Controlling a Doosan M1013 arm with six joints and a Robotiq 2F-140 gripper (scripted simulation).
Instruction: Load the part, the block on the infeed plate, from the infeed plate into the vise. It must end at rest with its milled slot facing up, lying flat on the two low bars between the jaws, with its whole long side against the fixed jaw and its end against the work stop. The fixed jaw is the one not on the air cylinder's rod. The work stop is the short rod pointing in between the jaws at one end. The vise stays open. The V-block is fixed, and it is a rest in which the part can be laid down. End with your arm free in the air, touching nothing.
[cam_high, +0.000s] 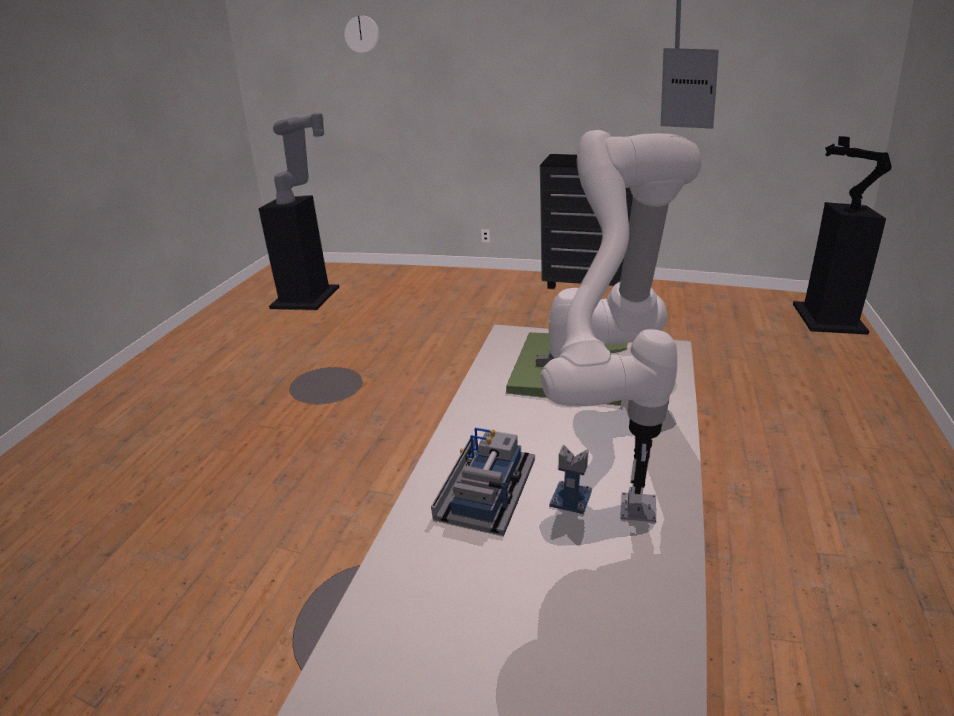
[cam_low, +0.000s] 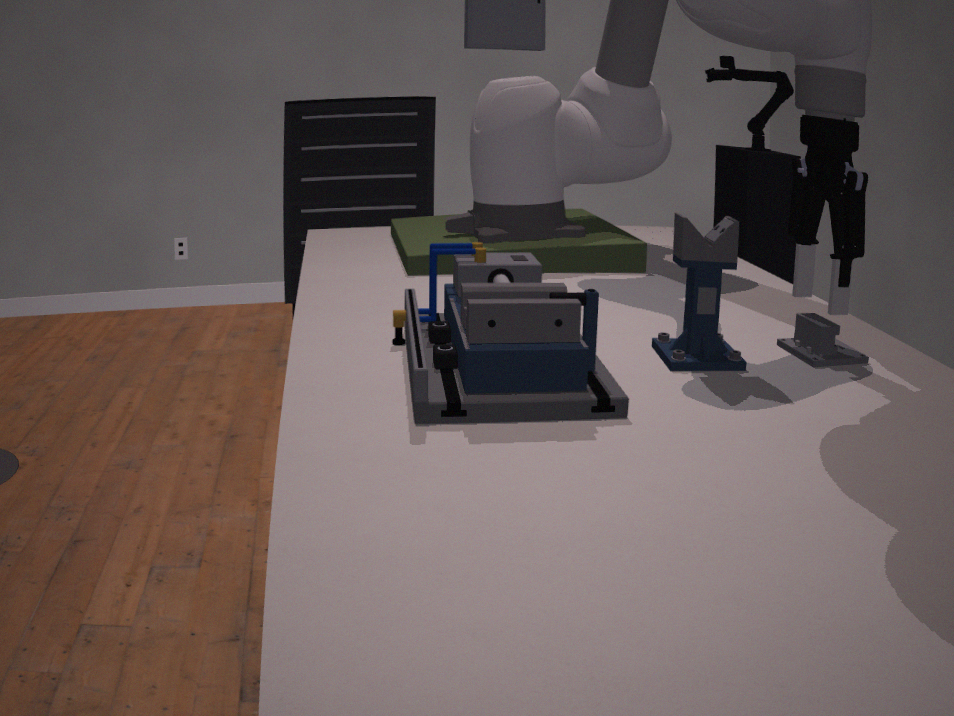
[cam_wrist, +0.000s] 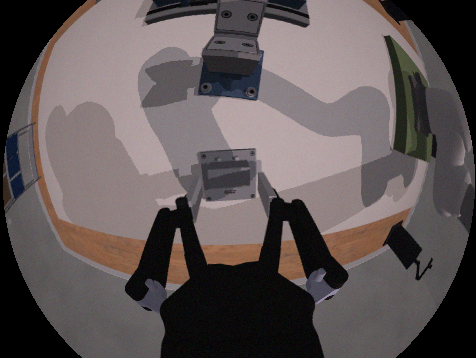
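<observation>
Hand (cam_low: 821, 296) hovered released, empty, above block (cam_low: 816, 332). Best lowered straight, fingers straddling block's short ends, before clenching.

The white arm (cam_high: 616, 231) folds over from its base, its wrist pointing straight down. The gripper (cam_low: 820, 296) hangs vertical. Its fingers stand partly spread, holding nothing.
</observation>
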